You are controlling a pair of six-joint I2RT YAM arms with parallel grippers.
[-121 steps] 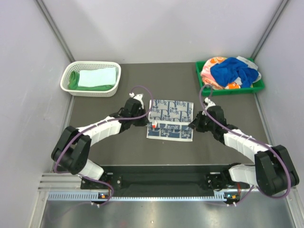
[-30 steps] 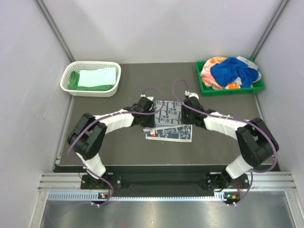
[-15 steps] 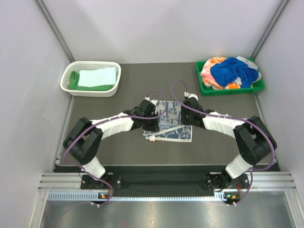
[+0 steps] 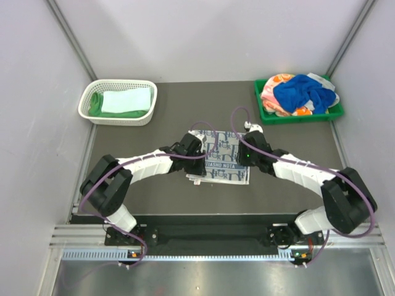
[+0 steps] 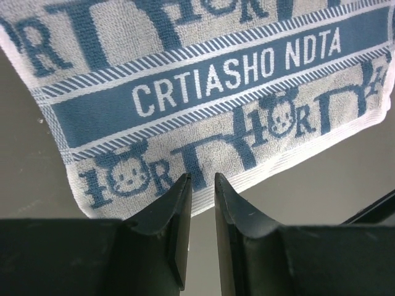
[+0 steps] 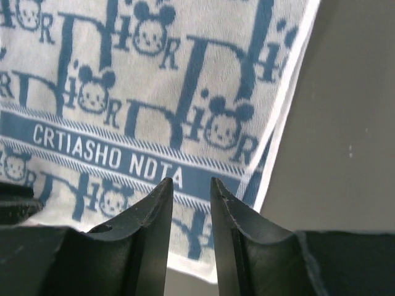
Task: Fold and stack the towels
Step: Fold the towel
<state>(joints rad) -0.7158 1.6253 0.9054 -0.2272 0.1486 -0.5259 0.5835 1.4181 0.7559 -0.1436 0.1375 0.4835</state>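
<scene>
Fingers of left gripper point(image 5: 202, 185) and right gripper point(image 6: 191, 188) standing narrowly apart, pinching nothing visible, hovering over blue-patterned towel point(image 4: 220, 161) lying on dark table point(image 4: 290, 185).

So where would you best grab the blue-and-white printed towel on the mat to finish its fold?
Probably by the printed towel's near hem, one gripper at each end, coming in low from the arms' side. That white-bordered edge lies flat and exposed in both wrist views, with bare table beside it for fingers to slide under.

Pale walls point(image 4: 203, 37) enclose a dark tabletop point(image 4: 136, 179).
</scene>
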